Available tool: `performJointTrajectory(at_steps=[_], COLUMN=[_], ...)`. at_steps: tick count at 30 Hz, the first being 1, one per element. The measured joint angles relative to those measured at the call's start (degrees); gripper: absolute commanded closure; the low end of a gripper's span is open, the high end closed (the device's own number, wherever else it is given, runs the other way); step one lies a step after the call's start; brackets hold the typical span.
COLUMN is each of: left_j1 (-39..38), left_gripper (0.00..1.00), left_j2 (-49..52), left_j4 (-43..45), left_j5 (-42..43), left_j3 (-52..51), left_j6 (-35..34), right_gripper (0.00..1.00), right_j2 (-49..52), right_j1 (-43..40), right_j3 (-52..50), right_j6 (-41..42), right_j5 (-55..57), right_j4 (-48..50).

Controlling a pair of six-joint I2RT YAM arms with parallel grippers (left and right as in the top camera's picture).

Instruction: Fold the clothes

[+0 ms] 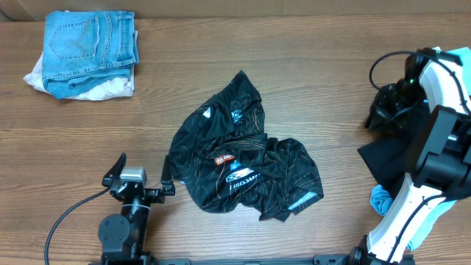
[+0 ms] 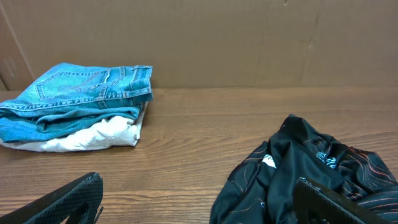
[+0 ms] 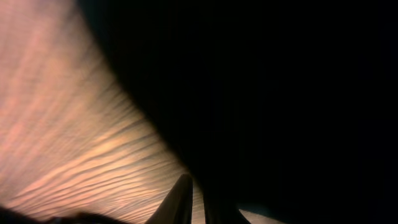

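Note:
The black jersey [image 1: 239, 158] with tan lines and white lettering lies crumpled at the table's middle; it also shows at the lower right of the left wrist view [image 2: 305, 168]. My left gripper [image 1: 145, 174] [image 2: 199, 202] stands wide open just left of the jersey, its right finger [image 2: 329, 199] over the cloth's edge and nothing held. At the right edge my right gripper [image 1: 383, 114] [image 3: 196, 186] is down on a plain black garment [image 1: 383, 165]. Its fingers [image 3: 180, 199] are nearly together, and dark cloth [image 3: 280, 93] rises from them and fills most of that view.
Folded blue jeans [image 1: 88, 44] [image 2: 81, 93] sit on a white cloth [image 1: 110, 88] at the far left corner. A light blue piece [image 1: 381, 199] lies by the right arm's base. A cardboard wall [image 2: 249, 37] backs the wooden table [image 1: 294, 59].

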Motion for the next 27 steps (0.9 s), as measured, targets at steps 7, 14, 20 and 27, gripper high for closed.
performJointTrajectory(at_steps=[7,14,20,27], left_j1=[0.02,0.0,0.02,0.02], left_gripper=[0.0,0.0,0.0,0.0], left_j2=[0.0,0.0,0.0,0.0], left_j4=[0.0,0.0,0.0,0.0], left_j5=[0.0,0.0,0.0,0.0], left_j3=[0.0,0.0,0.0,0.0], left_j6=[0.0,0.0,0.0,0.0], right_gripper=[0.89,0.89,0.85,0.84], right_j2=[0.0,-0.44,-0.92,-1.33], right_j1=[-0.31,-1.01,-5.07,-15.3], right_j3=[-5.4,-7.67,-7.74,-7.74], right_j6=[0.04,3.58,5.03,5.66], right_j5=[0.55,8.57,14.86,25.22], right_j4=[2.08,1.75,3.21,8.11])
